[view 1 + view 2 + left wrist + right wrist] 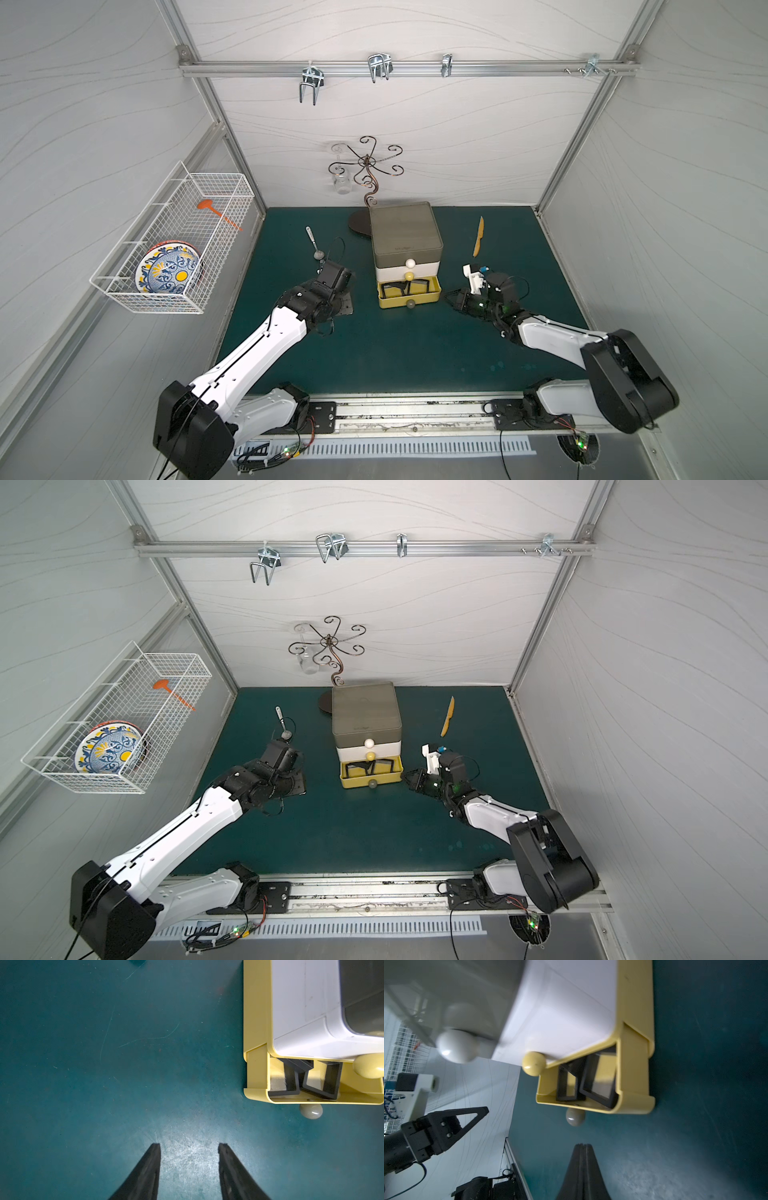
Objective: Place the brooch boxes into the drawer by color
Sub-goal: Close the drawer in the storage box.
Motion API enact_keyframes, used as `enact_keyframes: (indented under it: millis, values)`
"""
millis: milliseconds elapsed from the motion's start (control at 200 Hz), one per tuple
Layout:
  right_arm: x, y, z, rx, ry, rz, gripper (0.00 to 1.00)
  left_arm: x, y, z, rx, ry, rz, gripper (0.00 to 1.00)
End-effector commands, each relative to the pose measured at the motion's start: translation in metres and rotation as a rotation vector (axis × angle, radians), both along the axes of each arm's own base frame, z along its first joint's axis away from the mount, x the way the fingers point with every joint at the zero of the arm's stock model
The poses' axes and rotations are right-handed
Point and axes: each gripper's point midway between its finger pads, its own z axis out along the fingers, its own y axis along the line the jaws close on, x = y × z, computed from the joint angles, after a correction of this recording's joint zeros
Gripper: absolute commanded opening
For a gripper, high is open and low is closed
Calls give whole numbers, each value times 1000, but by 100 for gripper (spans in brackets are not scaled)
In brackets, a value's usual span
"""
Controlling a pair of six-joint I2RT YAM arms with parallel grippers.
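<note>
Left wrist view showed the left gripper (189,1146) with its jaws parted and empty above the green mat (104,1064), near the drawer (301,1012). Its yellow bottom tier (257,1097) stood pulled out, with two black-rimmed brooch boxes (330,1084) leaning inside (one overlapping the other). The right gripper (583,1147), jaws pressed together on nothing, sat near that tier's grey knob (575,1116).

Open yellow drawer (353,780) — two black brooch boxes (383,766) lie inside

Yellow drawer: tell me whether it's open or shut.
Open: yellow drawer juts out past the white tier, two black-rimmed brooch boxes visible inside.
</note>
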Motion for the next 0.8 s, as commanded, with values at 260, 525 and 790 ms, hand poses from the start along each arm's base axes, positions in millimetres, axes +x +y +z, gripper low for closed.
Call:
enact_keyframes:
  millis: [260,525,790]
  values:
    - [23,15,-28,56,106,-35,0,0,11,17,-18,-62,12,49]
    - [58,37,-37,101,116,-45,0,-6,22,20,9,-64,34,49]
    - [85,44,-39,108,90,-88,0,-4,32,24,-4,-76,70,48]
